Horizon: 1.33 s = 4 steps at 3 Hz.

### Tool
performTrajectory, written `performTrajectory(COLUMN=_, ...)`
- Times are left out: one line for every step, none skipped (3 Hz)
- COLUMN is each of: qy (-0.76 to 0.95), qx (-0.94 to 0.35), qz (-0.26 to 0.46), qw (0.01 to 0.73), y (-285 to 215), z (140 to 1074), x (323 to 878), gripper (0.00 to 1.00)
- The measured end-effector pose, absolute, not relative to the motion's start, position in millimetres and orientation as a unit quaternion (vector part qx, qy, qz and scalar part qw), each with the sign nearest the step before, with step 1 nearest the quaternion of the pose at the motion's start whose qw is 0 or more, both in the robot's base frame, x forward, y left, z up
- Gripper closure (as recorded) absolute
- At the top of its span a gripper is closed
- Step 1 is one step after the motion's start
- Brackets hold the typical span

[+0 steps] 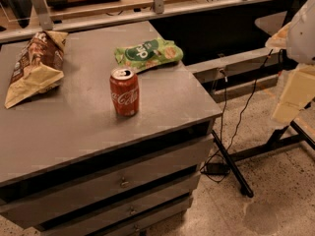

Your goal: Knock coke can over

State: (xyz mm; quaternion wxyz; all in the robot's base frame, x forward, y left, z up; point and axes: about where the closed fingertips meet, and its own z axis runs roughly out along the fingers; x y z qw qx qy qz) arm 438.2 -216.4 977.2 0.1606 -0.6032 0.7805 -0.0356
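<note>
The coke can (124, 91) is a small red can with white script and a silver top. It stands upright near the middle of the grey cabinet top (74, 127). My gripper (294, 96) shows as a pale cream part of the arm at the far right edge. It hangs over the floor, well to the right of the cabinet and apart from the can.
A green snack bag (147, 53) lies just behind the can. A brown and tan chip bag (35, 65) lies at the back left. The cabinet has drawers (123, 181) below. A black table leg (231, 168) and cables (236, 127) are on the floor to the right.
</note>
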Motion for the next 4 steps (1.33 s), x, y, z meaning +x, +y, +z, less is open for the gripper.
performTrajectory(qy=0.78, qx=-0.603, qz=-0.036, qw=0.161, y=-216.4, z=977.2, x=438.2, gripper=0.0)
performTrajectory(qy=0.796, qx=-0.576, qz=-0.009, qw=0.186, y=-214.0, z=979.4, x=439.5, gripper=0.0)
performTrajectory(qy=0.812, qx=-0.541, qz=0.031, qw=0.218, y=-213.2, z=975.1, x=443.6, gripper=0.0)
performTrajectory(qy=0.808, qx=-0.498, qz=0.091, qw=0.301, y=-208.9, z=965.5, x=459.8, gripper=0.0)
